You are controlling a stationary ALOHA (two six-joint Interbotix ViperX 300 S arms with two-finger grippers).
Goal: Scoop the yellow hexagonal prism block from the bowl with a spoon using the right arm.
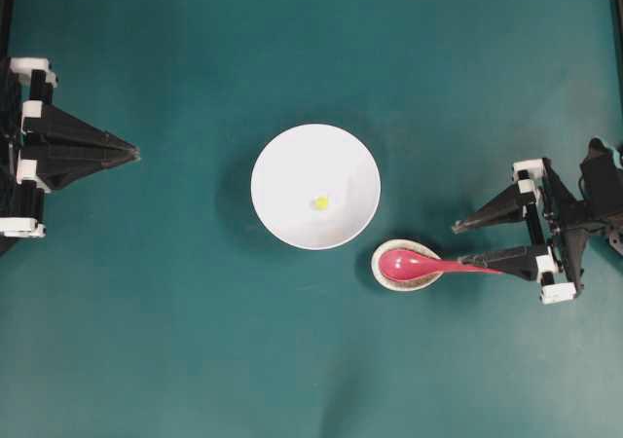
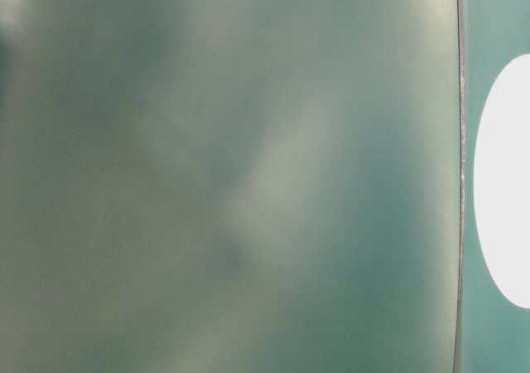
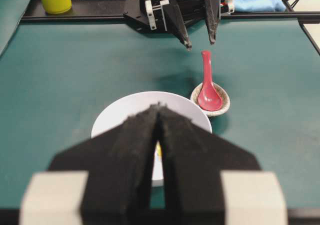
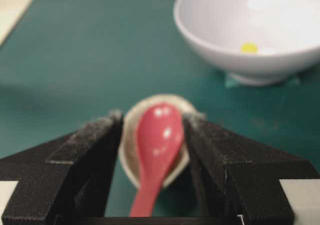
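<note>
I see the right gripper with its jaws spread wide, one finger on each side of the spoon handle in the wrist view — not closed on it. The spoon's scoop rests in the small speckled dish, just beside the bowl. The yellow hexagonal prism block lies on the bowl's floor, near the middle. My left gripper sits well apart at the table's edge, fingers pressed together — nothing between them.
</note>
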